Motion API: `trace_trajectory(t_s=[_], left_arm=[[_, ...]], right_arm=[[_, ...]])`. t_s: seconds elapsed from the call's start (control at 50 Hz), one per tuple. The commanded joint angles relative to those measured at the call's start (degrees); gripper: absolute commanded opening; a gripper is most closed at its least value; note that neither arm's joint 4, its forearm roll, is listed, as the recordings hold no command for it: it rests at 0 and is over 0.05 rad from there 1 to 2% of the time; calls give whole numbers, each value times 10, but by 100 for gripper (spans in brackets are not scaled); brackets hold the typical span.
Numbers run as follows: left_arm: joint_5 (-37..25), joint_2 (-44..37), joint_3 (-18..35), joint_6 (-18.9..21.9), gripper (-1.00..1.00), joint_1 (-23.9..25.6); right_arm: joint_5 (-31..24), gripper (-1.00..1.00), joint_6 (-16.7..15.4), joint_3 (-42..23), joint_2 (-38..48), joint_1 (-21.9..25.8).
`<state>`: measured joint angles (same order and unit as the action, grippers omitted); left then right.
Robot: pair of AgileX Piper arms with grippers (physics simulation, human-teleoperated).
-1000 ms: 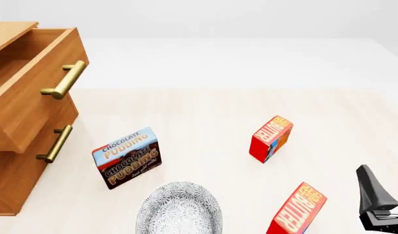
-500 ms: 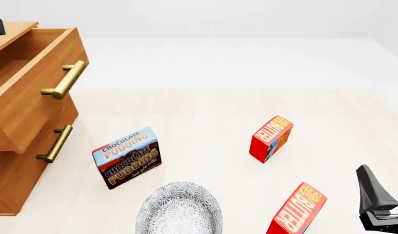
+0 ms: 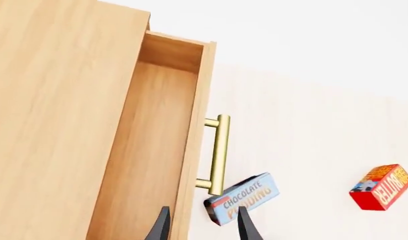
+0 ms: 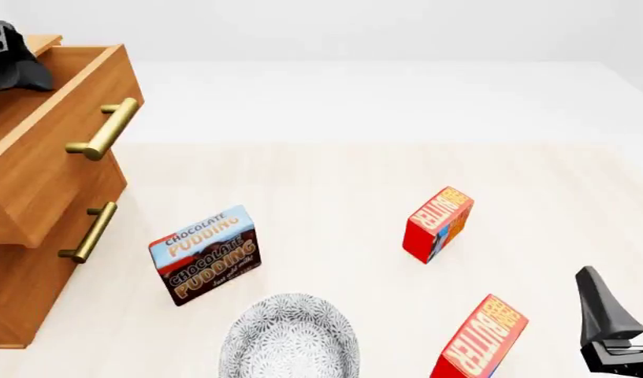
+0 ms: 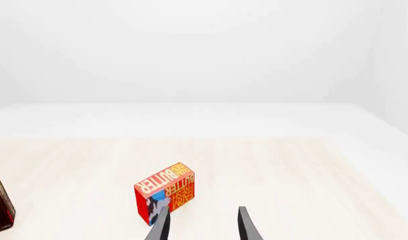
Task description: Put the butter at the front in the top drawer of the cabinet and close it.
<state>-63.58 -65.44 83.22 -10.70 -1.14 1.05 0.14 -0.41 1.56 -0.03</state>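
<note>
One gripper, the left [image 4: 12,59], has come into view (above the open top drawer [image 4: 59,134]).

A pale, light-wood desk [image 4: 332,181] filled the foreground, its far part a plain white strip. Behind it rose a bare, off-white wall [image 5: 204,50]. Light was soft and even, casting only faint shadows.
</note>
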Motion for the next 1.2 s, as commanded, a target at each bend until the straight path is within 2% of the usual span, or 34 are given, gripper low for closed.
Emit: trace_trajectory(t_s=[0.02,0.3,0.68,1.2], left_arm=[[34,-9,-45,-20,100,1],[57,-14,-77,-29,100,-1],[62,-3,-83,-31,100,-21],[86,-17,-125,-34,100,-13]], right_arm=[[-3,100,-1,1,-4,0],[-3,100,-1,1,-4,0],[-3,100,0,1,-4,0],[-3,100,-1,1,-4,0]])
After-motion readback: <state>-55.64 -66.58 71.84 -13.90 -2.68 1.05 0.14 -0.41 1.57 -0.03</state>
